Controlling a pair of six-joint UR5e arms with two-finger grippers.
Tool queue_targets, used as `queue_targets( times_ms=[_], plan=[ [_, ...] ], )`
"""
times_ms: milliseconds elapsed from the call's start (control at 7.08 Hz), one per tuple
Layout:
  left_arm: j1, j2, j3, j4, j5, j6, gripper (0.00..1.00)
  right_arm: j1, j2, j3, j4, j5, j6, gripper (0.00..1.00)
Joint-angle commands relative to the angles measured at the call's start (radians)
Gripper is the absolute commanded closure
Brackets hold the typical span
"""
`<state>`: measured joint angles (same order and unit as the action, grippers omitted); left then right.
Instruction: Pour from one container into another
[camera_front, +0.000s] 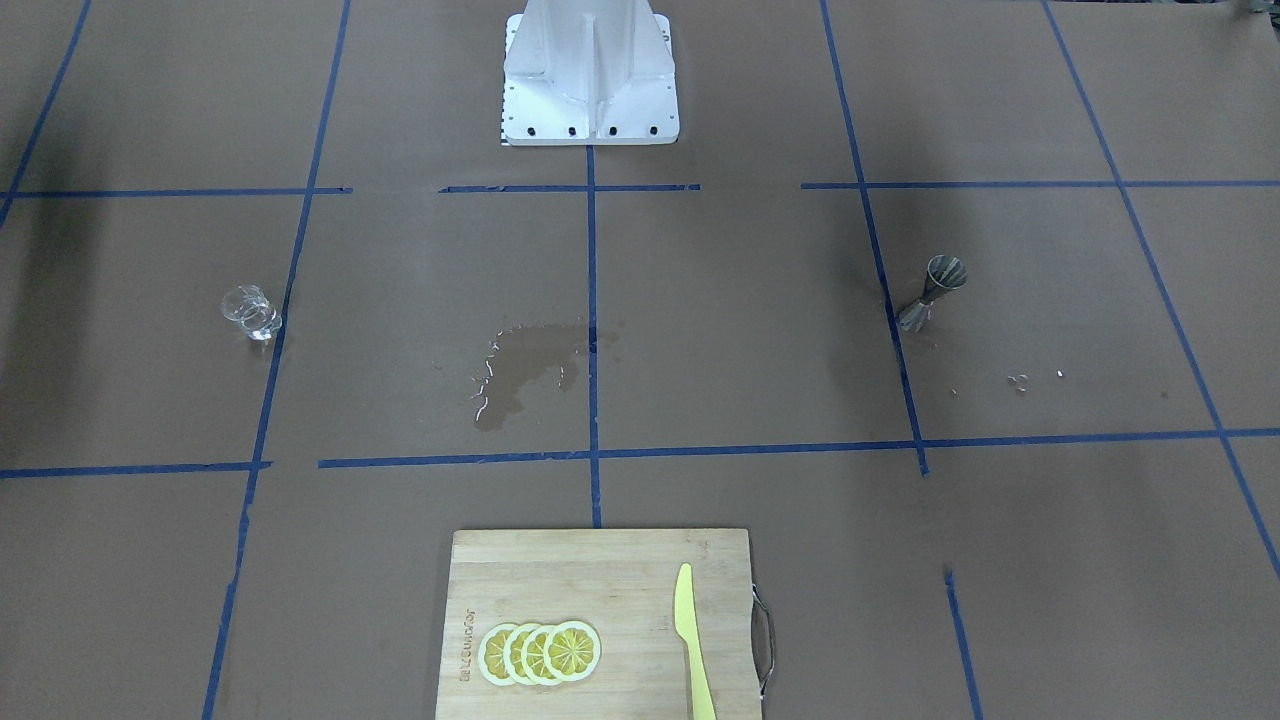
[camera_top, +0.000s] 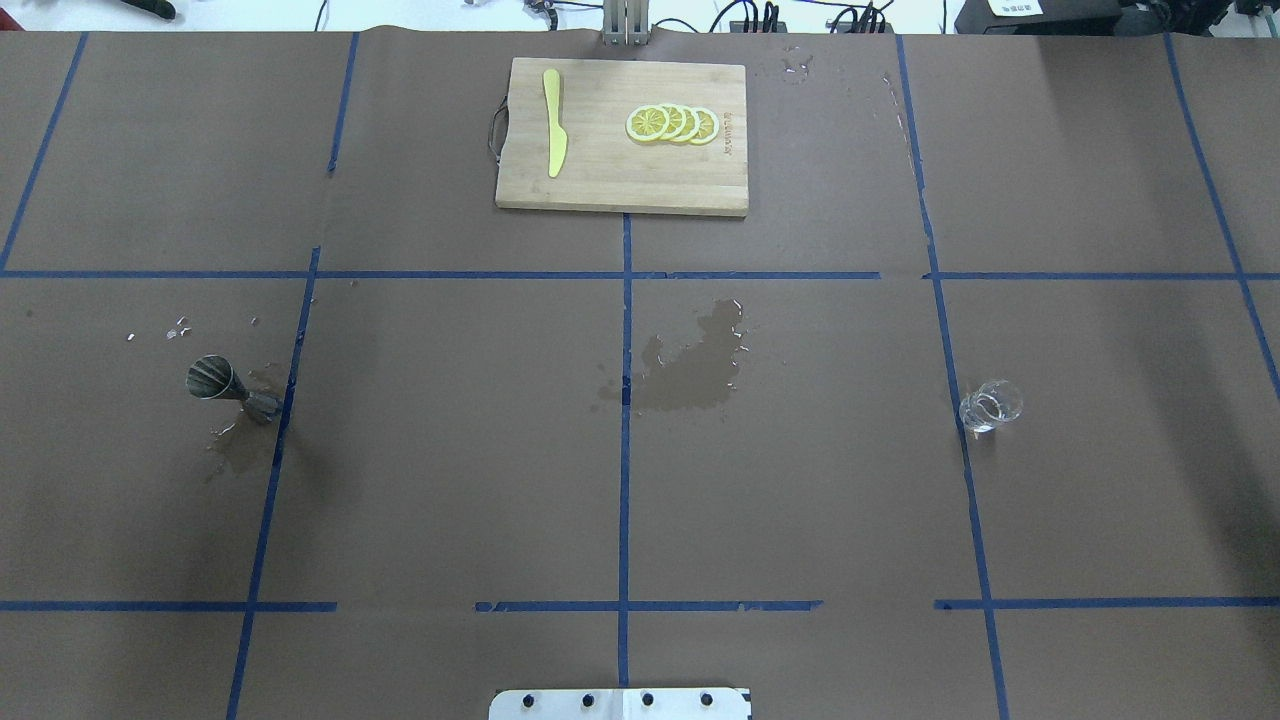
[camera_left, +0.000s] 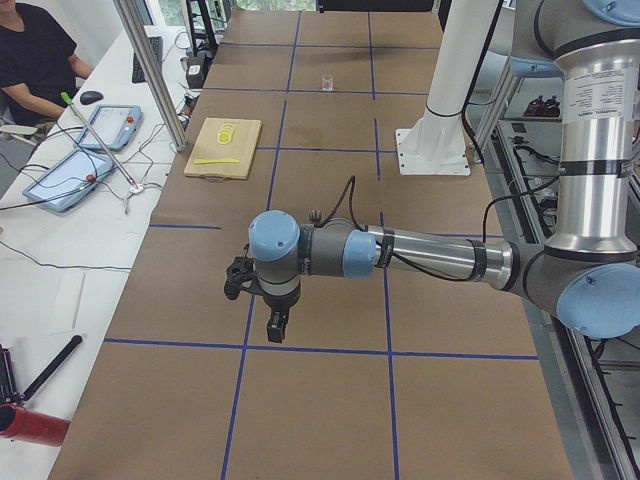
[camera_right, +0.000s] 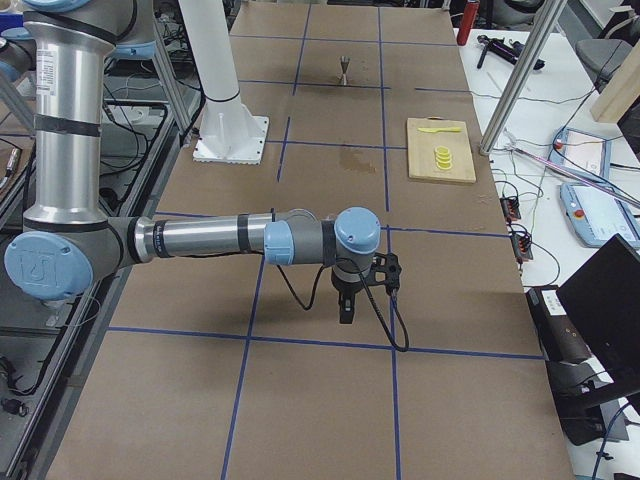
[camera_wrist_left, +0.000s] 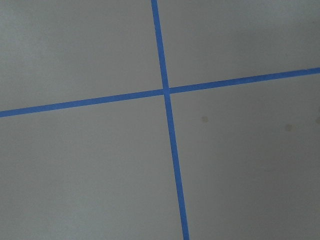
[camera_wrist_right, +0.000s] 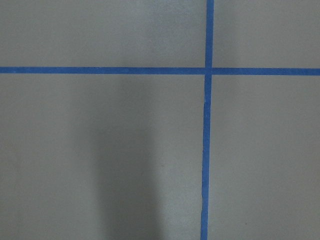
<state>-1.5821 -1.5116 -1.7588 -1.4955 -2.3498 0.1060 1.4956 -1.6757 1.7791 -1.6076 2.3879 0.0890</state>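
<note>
**Overhead exterior: glass cup (camera_top: 990, 405) and jigger (camera_top: 230, 388) stand well apart**

Nearest the base, I see the left gripper (camera_left: 276, 326) and right gripper (camera_right: 346, 312) only in the side views, so I cannot tell how their jaws stand. Further out, the jigger is upright on the left and the glass cup on the right, with a wet patch (camera_top: 690, 365) between them. Farthest is a cutting board (camera_top: 600, 185).

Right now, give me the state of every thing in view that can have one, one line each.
glass cup: upright, untouched, contents unclear.
jigger: upright, wet patch at its base.
spill: a puddle lying on the tabletop, mid-table.
lemon slices: fanned, overlapping, on the cutting board.
knife: flat on the board.
left claw: pointing down, far from both vessels; open or shut unclear.
right claw: likewise.
</note>
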Motion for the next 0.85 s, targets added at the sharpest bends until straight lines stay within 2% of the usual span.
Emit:
queue_targets(
  times_ms=[0, 424, 565, 707],
  plan=[
    [0.004, -0.001, -0.002, -0.005, 0.000, 0.000, 0.00, 0.000, 0.001, 0.005, 0.000, 0.000, 0.000, 0.00],
    [0.005, -0.004, -0.007, -0.011, -0.002, -0.005, 0.00, 0.000, 0.001, 0.011, 0.002, -0.001, 0.000, 0.00],
    [0.007, -0.006, -0.005, -0.029, -0.031, -0.009, 0.00, 0.000, 0.001, 0.011, 0.002, -0.001, 0.000, 0.00],
    [0.005, -0.004, -0.002, -0.069, -0.104, -0.011, 0.00, 0.000, 0.001, 0.010, 0.002, -0.001, -0.002, 0.00]
  ],
)
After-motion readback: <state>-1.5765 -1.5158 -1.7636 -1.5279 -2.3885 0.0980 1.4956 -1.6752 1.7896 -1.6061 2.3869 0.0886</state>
